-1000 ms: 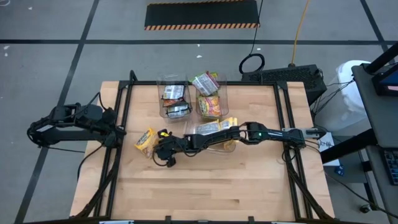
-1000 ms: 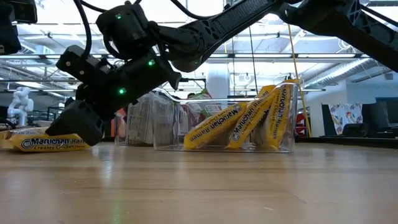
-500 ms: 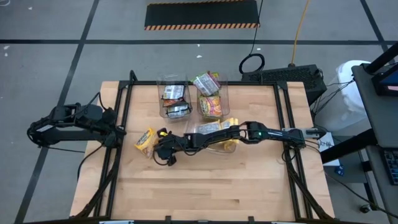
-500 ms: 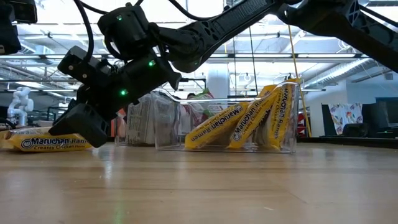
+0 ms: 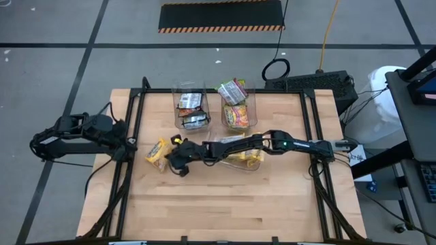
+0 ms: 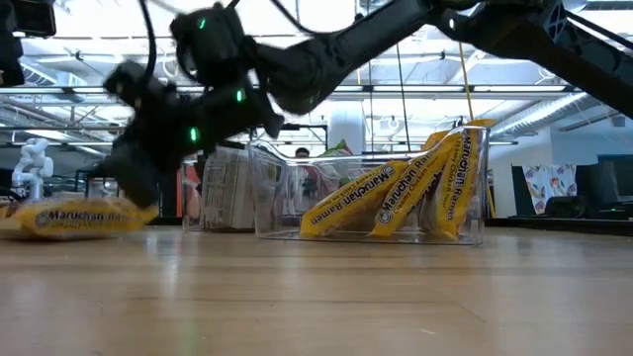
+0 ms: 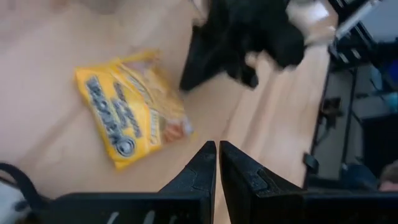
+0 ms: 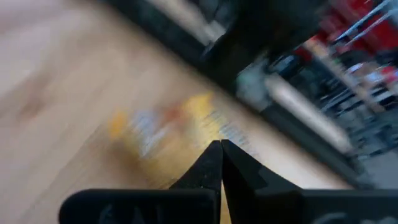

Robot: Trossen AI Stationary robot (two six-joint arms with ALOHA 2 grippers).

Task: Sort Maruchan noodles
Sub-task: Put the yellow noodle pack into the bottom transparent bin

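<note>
Yellow packet (image 5: pixel 157 151) lies flat on the table (image 5: pixel 225 204) near its left edge, outside the bins. Right gripper (image 5: pixel 174 153) sits just beside it, fingers fully closed and holding nothing visible. Left gripper (image 7: pixel 217 163) waits off the left edge, fingers nearly together, empty. Step in hand appears to be pickup of this packet. Next move likely calls for reopening, straddling the packet, then carrying it to the yellow bin (image 5: pixel 238 158).

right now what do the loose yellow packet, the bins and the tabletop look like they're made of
Loose yellow packet: thin plastic film, probably glossy; it lies flat with printed lettering.
Bins: clear rigid plastic, judging by the yellow packets showing through the straight walls.
Tabletop: pale wood, seemingly butcher-block, with plank seams and grain; low sheen.
</note>
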